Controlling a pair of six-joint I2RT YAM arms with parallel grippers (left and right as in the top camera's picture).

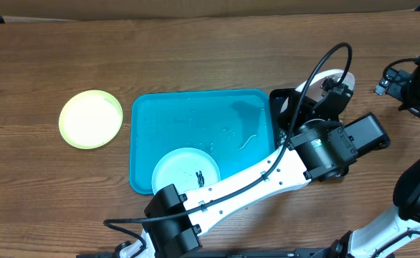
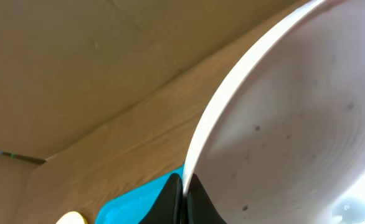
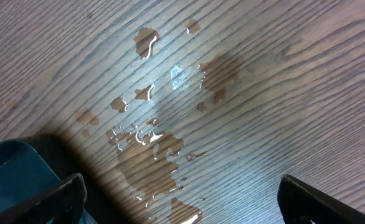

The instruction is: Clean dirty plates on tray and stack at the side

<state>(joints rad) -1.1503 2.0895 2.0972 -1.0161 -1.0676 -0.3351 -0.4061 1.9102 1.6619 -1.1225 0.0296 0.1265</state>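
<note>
White plate: held tilted on edge just right of the tray, upper right of centre in the overhead view. Left gripper pinches its thin rim. Judged light, rigid plastic. Droplets on its face suggest a slick surface, so the rim hold is sound but may slip. Light blue plate lies in the tray's lower left. The yellow-green plate sits on the table at far left. Right gripper hangs spread and empty over puddles.
</note>
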